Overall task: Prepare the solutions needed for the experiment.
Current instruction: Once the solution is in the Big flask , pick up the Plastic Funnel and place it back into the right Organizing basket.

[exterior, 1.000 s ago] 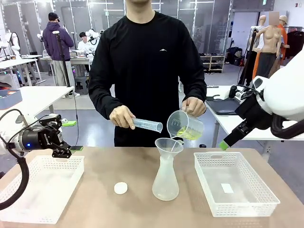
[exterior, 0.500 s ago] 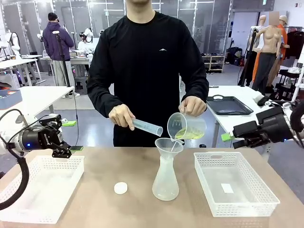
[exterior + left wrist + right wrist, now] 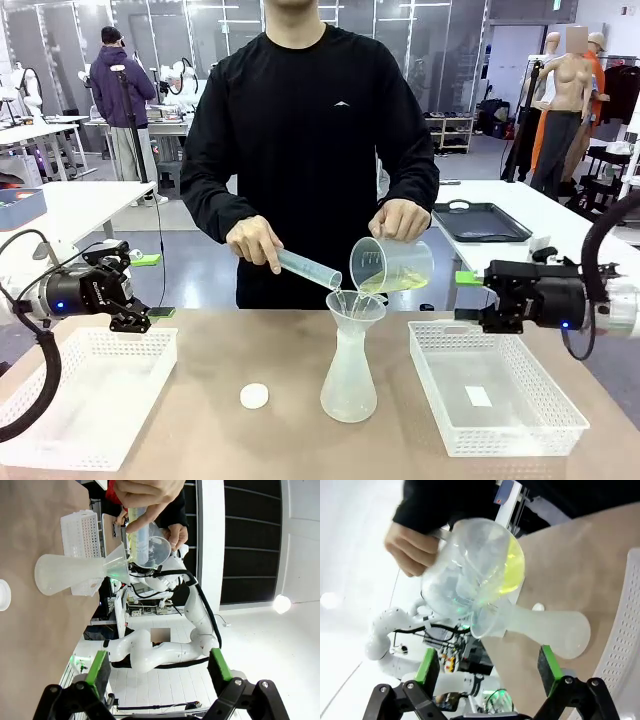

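The person holds a clear beaker point(image 3: 392, 266) tipped over the funnel point(image 3: 355, 305) of a frosted conical flask point(image 3: 348, 378) and pours in the pale yellow-green solutions point(image 3: 385, 284). Their other hand tilts a graduated cylinder point(image 3: 308, 267) toward the same funnel. My left gripper point(image 3: 152, 286) hovers open and empty over the far edge of the left basket. My right gripper point(image 3: 465, 298) is open and empty above the right basket's far edge, pointing at the flask. The right wrist view shows the beaker point(image 3: 470, 570), solutions point(image 3: 512, 572) and flask point(image 3: 550, 627) beyond the right gripper point(image 3: 487, 670). The left gripper point(image 3: 157, 667) faces the flask point(image 3: 65, 572).
Two white mesh baskets sit on the tan table, one at the left point(image 3: 100, 335) and one at the right point(image 3: 455, 327). A small white disc point(image 3: 254, 396) lies left of the flask. The person stands at the table's far side.
My right arm has swung down and left from high at the right edge, and its gripper now sits level over the right basket. The person has tipped the beaker a little further.
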Robot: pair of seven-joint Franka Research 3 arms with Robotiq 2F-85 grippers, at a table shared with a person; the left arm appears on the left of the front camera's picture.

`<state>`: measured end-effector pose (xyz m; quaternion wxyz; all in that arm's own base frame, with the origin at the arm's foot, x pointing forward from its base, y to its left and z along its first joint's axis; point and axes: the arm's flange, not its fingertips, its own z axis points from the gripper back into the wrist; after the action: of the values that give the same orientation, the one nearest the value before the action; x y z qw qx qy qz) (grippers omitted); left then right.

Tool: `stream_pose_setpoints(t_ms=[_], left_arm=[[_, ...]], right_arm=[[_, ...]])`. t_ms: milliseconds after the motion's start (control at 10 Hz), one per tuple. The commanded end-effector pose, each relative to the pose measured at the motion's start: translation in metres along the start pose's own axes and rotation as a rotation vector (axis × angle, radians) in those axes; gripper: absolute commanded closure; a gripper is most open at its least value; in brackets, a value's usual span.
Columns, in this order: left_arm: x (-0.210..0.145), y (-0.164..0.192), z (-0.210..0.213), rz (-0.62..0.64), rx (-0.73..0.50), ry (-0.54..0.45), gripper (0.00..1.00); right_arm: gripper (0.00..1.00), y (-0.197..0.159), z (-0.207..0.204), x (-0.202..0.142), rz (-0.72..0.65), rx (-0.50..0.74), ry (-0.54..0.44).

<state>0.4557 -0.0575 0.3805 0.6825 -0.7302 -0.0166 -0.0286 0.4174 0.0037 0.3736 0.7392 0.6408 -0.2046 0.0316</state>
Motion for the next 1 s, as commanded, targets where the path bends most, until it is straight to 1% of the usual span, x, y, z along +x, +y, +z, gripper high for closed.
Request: stream_pose_setpoints(t_ms=[0, 100, 200, 500, 900], left_arm=[[0.000, -0.002, 0.001, -0.003, -0.003, 0.006, 0.00], [0.000, -0.002, 0.001, -0.003, -0.003, 0.006, 0.00], [0.000, -0.002, 0.001, -0.003, -0.003, 0.006, 0.00], [0.000, -0.002, 0.001, -0.003, -0.003, 0.006, 0.00], [0.000, -0.002, 0.001, -0.003, -0.003, 0.006, 0.00]], right_arm=[[0.00, -0.003, 0.004, 0.019, -0.061, -0.026, 0.142], [0.00, -0.005, 0.007, 0.021, -0.093, 0.006, 0.177], [0.00, -0.007, 0.009, 0.024, -0.130, 0.069, 0.195], [0.00, -0.014, 0.013, 0.030, -0.181, 0.086, 0.203], [0.00, -0.022, 0.011, 0.026, -0.192, 0.077, 0.168]])
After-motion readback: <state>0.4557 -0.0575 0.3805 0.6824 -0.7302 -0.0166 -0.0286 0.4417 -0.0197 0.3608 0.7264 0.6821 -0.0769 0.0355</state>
